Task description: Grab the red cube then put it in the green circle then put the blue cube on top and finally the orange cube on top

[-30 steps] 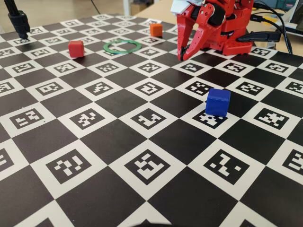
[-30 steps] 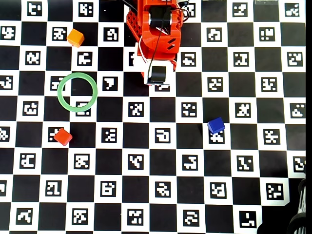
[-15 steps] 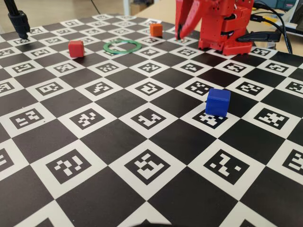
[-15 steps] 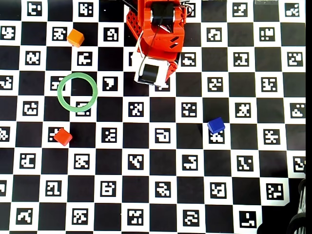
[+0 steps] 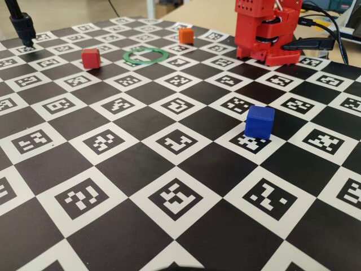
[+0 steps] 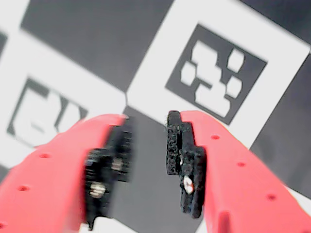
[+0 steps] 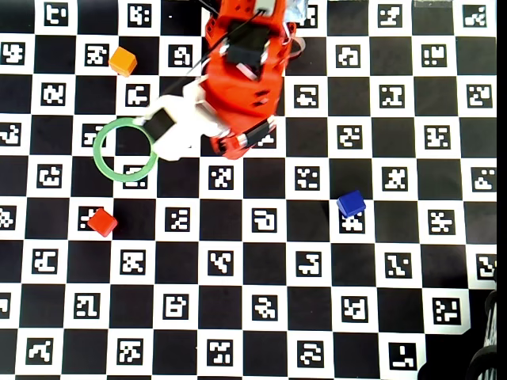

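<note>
The red cube (image 7: 102,222) lay on the checkered bench (image 7: 317,317), just below the empty green circle (image 7: 125,150) in the overhead view. The orange cube (image 7: 123,60) sat above the circle, and the blue cube (image 7: 351,203) well to the right. The pincer (image 6: 148,145) stood apart, holding nothing.

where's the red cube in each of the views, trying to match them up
Fixed view: the red cube sits far back on the left, left of the green circle.
Overhead view: the red cube is at lower left, below the green circle.
Wrist view: not in it; only the open gripper and checkerboard show.
Shared landmark: the green circle, seen in the fixed and overhead views.
</note>
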`<act>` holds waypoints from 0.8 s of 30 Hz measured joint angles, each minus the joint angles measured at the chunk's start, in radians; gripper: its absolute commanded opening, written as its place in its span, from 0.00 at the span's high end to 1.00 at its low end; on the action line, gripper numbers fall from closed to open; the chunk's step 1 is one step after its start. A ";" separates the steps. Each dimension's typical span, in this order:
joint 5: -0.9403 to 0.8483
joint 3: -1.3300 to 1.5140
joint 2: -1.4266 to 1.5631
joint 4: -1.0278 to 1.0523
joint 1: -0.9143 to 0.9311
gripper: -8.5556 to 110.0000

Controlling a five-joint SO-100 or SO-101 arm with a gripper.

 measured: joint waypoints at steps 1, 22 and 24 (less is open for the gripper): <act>0.011 -0.058 -0.046 0.023 0.029 0.81; -0.104 -0.604 -0.534 0.193 0.327 0.57; -0.104 -0.653 -0.592 0.199 0.341 0.55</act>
